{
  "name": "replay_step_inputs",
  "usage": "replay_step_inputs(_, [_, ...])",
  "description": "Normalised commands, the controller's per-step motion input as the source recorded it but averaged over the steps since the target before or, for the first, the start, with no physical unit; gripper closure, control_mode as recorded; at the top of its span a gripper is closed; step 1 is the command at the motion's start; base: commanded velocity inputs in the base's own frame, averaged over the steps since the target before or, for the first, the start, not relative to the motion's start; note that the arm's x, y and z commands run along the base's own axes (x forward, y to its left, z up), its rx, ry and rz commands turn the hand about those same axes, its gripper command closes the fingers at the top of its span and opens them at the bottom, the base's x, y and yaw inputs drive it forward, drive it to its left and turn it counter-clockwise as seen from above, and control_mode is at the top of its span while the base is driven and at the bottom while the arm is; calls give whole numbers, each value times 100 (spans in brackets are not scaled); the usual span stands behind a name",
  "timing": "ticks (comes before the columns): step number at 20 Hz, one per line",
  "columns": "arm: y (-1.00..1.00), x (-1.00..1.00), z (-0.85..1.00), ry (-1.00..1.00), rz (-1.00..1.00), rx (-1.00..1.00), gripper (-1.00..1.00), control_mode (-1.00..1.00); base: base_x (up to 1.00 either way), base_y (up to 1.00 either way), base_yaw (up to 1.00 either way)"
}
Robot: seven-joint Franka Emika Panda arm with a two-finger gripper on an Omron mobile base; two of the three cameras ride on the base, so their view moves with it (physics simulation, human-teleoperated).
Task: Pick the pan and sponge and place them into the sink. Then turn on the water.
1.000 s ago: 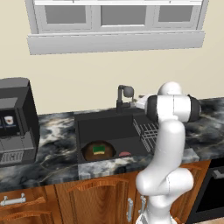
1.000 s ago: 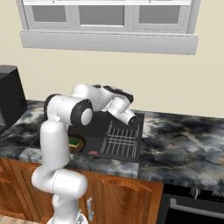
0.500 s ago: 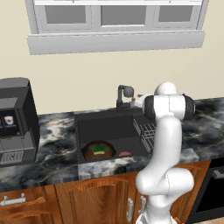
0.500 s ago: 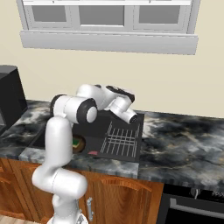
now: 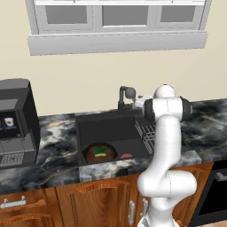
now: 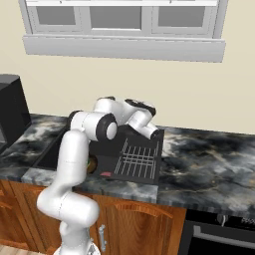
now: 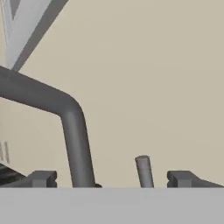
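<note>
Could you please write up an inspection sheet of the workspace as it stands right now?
Surface: dark marbled counter over wooden cabinets.
Job's things: pan lies in the sink with the sponge on it; no water runs from the faucet.
Clutter: wire rack in the basin's right half; coffee machine on the counter's left.
End effector: end effector open, holding nothing, up close to the faucet's pipe and handle.
Cables: nothing seen.
Surroundings: window above, beige wall.
</note>
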Motion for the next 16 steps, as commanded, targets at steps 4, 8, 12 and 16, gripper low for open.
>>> replay_step_inputs(4, [-4, 44, -16, 4, 0, 0, -100, -100, 0, 0, 0])
replay_step_inputs(8, [-9, 41, -8, 1, 0, 1, -100, -100, 0, 0, 0])
replay_step_inputs(12, [-5, 39, -13, 1, 0, 1, -100, -100, 0, 0, 0])
replay_step_inputs(16, [0, 38, -25, 5, 0, 0, -100, -100, 0, 0, 0])
